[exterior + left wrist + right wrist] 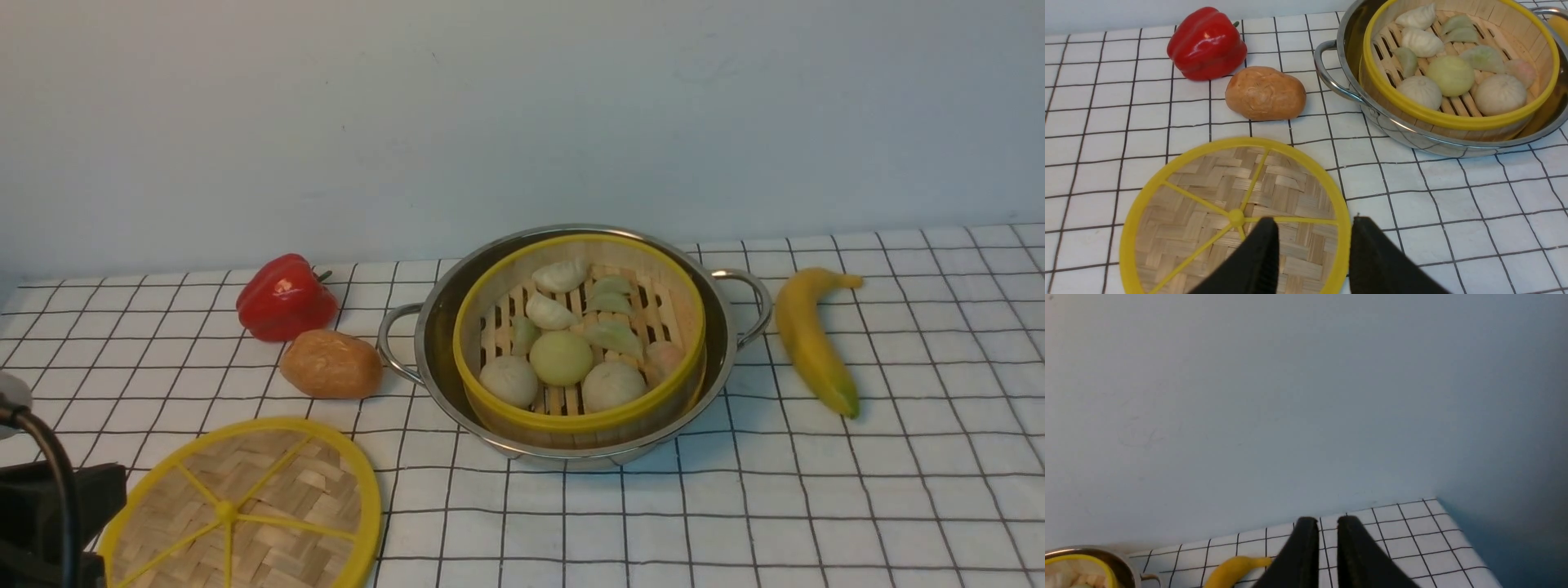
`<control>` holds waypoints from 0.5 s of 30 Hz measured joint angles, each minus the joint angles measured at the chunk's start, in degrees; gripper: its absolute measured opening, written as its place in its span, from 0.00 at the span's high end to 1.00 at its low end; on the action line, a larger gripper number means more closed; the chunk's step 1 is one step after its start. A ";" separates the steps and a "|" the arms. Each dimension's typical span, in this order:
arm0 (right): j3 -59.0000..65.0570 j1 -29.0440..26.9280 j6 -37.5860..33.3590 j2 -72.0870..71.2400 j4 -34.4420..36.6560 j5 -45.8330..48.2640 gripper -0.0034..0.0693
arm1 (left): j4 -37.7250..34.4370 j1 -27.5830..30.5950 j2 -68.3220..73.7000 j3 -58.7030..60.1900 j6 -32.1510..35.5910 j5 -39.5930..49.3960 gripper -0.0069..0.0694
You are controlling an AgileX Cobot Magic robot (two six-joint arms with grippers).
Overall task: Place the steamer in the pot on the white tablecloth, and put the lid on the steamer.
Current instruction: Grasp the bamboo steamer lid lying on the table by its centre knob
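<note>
The steamer (580,422), a bamboo basket with a yellow rim holding pale dumplings and buns, sits inside the shiny steel pot (430,327) in the middle of the white tablecloth (816,490). The lid (245,506), a flat woven disc with yellow spokes, lies on the cloth at the near left. In the left wrist view my left gripper (1314,220) is open above the lid (1208,196), its fingers straddling the lid's rim on the pot's (1412,139) side. My right gripper (1327,519) is out of the front view; its fingers stand slightly apart, holding nothing, beyond the banana.
A red bell pepper (286,296) and a brown potato (331,364) lie left of the pot, behind the lid. A banana (808,339) lies right of the pot. The left arm's black body (49,514) shows at the near left edge. A plain wall stands behind the table.
</note>
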 joint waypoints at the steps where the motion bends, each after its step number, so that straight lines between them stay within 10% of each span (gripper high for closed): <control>1: 4.02 -0.39 0.13 -3.12 0.00 -3.23 0.81 | 0.00 0.00 0.00 0.00 0.00 0.00 0.59; 15: 38.17 6.31 0.31 -24.56 -6.19 -23.52 0.76 | -0.06 0.00 0.00 0.00 0.00 0.00 0.59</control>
